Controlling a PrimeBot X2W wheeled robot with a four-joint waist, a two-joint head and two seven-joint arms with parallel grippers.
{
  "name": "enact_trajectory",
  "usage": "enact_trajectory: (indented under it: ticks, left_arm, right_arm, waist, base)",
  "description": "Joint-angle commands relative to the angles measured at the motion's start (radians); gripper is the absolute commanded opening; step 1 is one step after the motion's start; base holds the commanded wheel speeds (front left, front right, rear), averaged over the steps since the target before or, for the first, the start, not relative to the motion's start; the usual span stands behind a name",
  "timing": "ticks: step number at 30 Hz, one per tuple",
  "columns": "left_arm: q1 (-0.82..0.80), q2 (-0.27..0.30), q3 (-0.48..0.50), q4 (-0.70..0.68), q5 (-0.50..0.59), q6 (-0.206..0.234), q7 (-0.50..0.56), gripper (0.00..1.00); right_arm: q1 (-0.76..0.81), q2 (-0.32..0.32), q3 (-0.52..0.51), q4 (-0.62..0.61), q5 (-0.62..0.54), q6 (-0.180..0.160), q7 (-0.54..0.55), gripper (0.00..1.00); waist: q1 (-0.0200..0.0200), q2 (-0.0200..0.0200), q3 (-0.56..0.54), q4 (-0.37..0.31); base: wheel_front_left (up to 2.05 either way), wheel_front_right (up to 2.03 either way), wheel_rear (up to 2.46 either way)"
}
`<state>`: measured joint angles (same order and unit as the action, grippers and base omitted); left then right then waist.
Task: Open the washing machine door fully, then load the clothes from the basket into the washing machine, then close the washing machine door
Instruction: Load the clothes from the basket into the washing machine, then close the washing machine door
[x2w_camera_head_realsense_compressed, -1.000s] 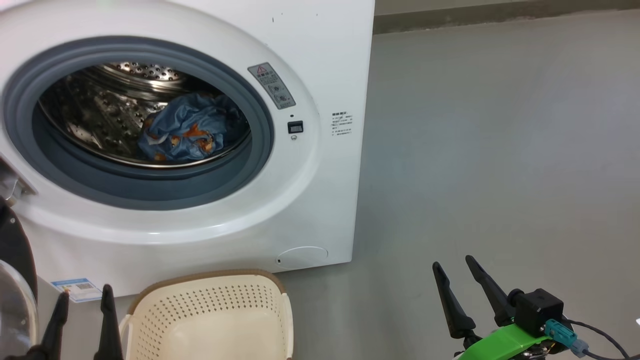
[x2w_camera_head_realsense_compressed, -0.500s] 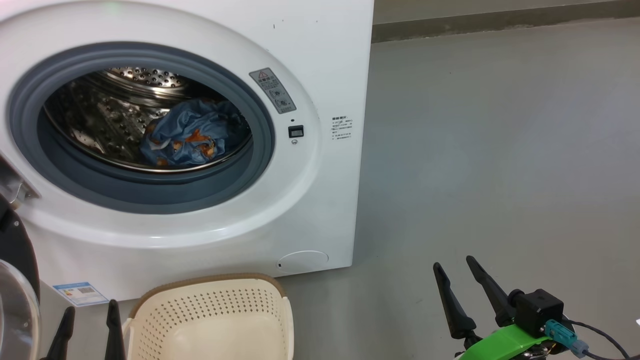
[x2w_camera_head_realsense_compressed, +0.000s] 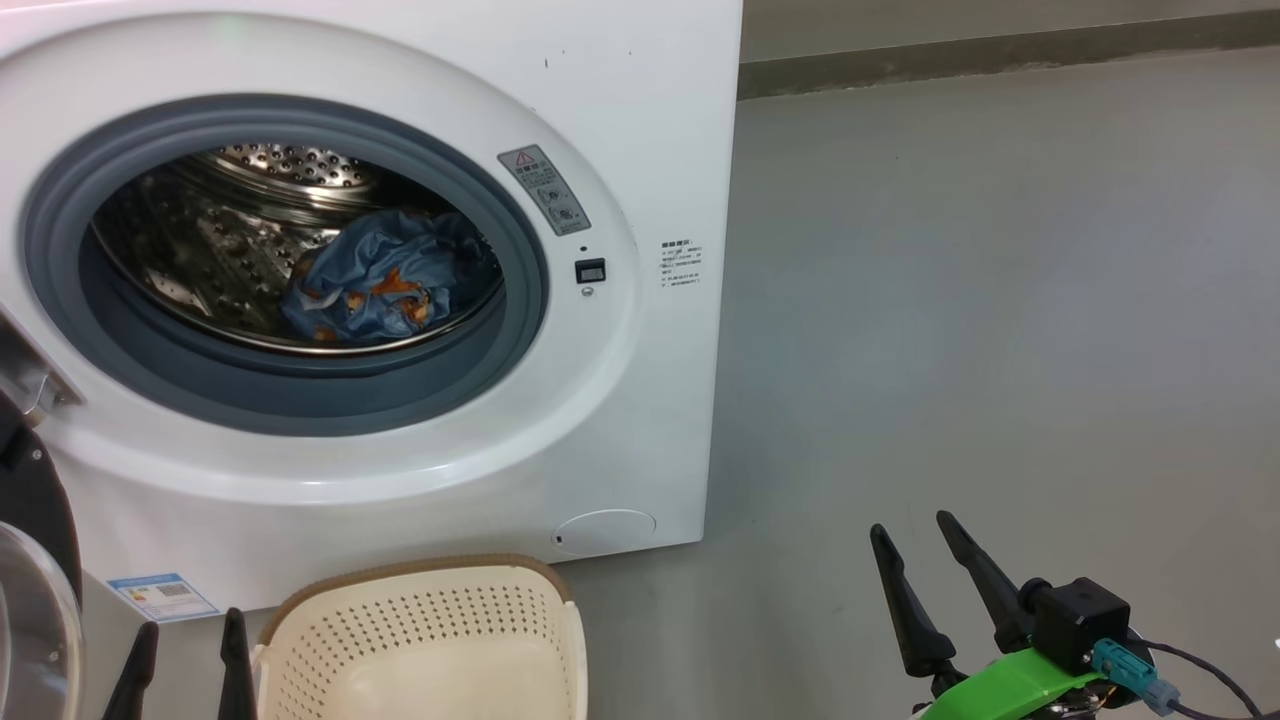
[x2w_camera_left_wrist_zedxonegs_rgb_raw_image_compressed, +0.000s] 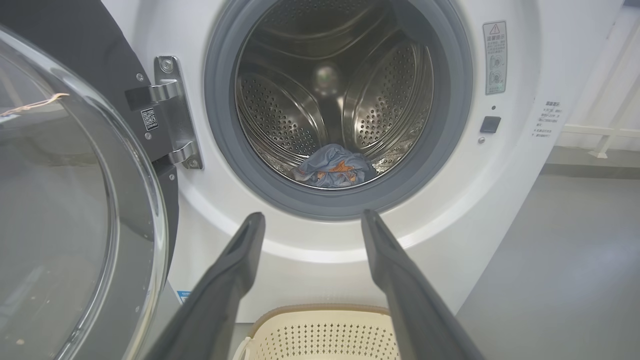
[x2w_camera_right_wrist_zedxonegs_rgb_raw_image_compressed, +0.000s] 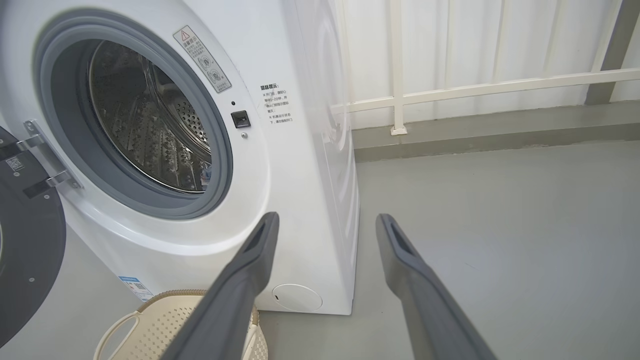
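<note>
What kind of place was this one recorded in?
Probably a home laundry corner, perhaps on a balcony: a white front-loading washing machine with its door swung open stands on a bare grey floor, a cream laundry basket before it and a white railing behind.

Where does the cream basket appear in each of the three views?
Head view: basket at the bottom edge, left of centre.
Left wrist view: basket at bottom centre, cut by the edge.
Right wrist view: basket in the bottom left corner.
Shared landmark: the small black square on the washing machine front, in all three.
</note>
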<state>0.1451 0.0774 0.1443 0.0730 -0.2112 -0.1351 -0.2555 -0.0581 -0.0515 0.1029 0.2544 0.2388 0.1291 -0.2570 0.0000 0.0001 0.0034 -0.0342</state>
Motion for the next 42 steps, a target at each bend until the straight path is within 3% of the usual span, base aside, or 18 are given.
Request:
enact_trajectory:
  ticks: [1, 14, 32, 42]
  left_arm:
    - [-0.012, 0.010, 0.030, -0.017, 0.008, 0.004, -0.006, 1.00]
    - [-0.017, 0.007, 0.049, -0.016, 0.016, 0.004, -0.006, 1.00]
    - [-0.032, -0.008, 0.055, -0.029, 0.026, 0.004, -0.006, 1.00]
    - [-0.035, -0.008, 0.038, -0.035, 0.022, 0.004, -0.006, 1.00]
  right_arm:
    - [-0.004, 0.001, 0.020, -0.025, -0.012, 0.002, -0.005, 1.00]
    - [-0.002, 0.001, 0.021, -0.023, -0.001, 0.002, -0.005, 1.00]
    - [0.001, 0.001, 0.009, -0.027, 0.000, 0.002, -0.005, 1.00]
    - [0.001, 0.001, 0.008, -0.028, -0.002, 0.002, -0.005, 1.00]
  waist:
    - [0.0000, -0.0001, -0.001, 0.001]
    - [0.0000, -0.0001, 0.000, 0.006]
    - [0.0000, -0.0001, 0.003, 0.006]
    - [0.0000, -0.0001, 0.002, 0.011]
  base:
    - [0.00, 0.00, 0.00]
    - [-0.23, 0.23, 0.00]
    - [-1.61, 1.61, 0.00]
    - [-0.48, 0.48, 0.00]
